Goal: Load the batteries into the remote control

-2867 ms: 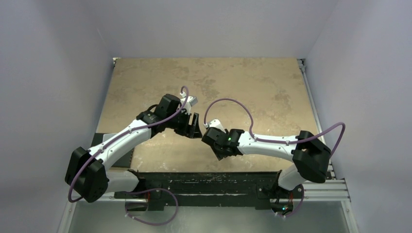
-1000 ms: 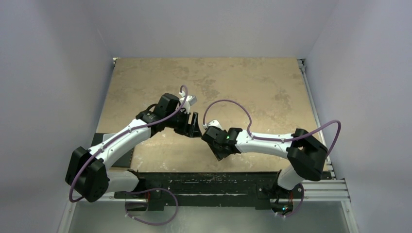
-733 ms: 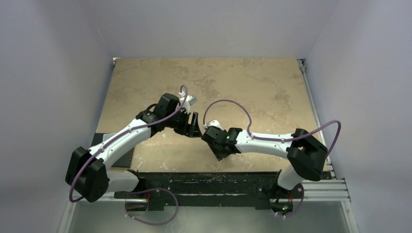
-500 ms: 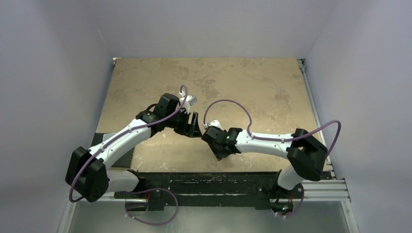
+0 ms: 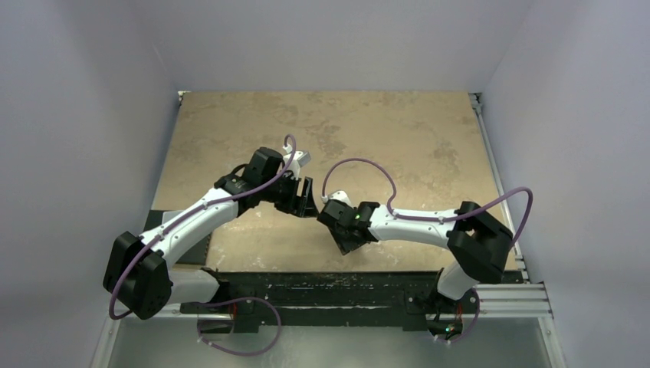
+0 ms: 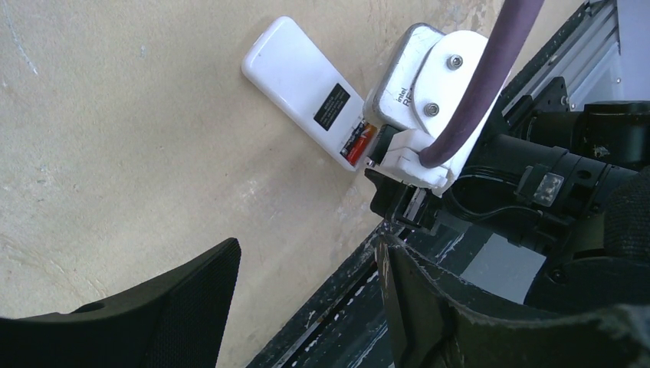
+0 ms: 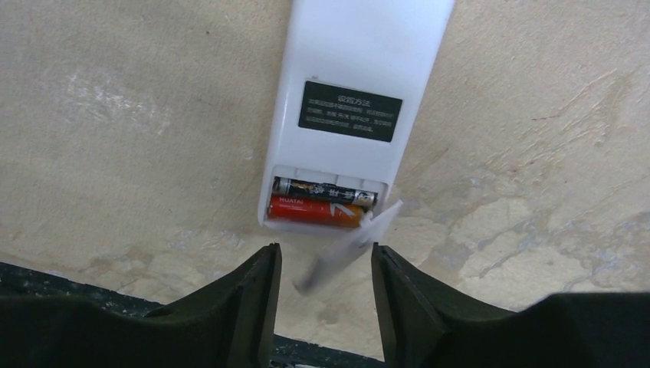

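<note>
1. Two slim cylindrical batteries sit in the open compartment of the small white rectangular plastic remote control [image 7: 360,69]: one dark grey/black battery [image 7: 326,191] and one reddish-orange battery [image 7: 314,210]. They lie side by side and touching, with the orange one nearer the open end.
2. Both batteries lie crosswise to the remote's long axis.
3. Remote lies flat on the tan mottled table [image 7: 115,115] with its plain back up. A black label with white print [image 7: 349,110] sits just above the compartment.
4. In the right wrist view the remote's long axis runs up and away from the right gripper [image 7: 326,257], leaning slightly right, with the compartment end closest to the fingers. In the left wrist view it runs diagonally from upper left to lower right.
5. Remote sits near the table's near edge. In the top view it is hidden under the right wrist and gripper.
6. One thin light-grey plate [image 7: 349,241], blurred and tilted, sits just below the compartment, between the right gripper's fingers.
7. Right gripper's fingers stand apart on either side of that plate. Cannot tell whether they pinch it.
8. Left gripper [image 6: 306,249] is released, with its fingers spread wide and nothing between them. It hangs over bare table, apart from the remote.
9. Right arm's white wrist camera housing [image 6: 429,100] sits right over the remote's compartment end in the left wrist view, where both batteries show in part.
10. Count: two batteries, one remote, one plate, two grippers.
</note>
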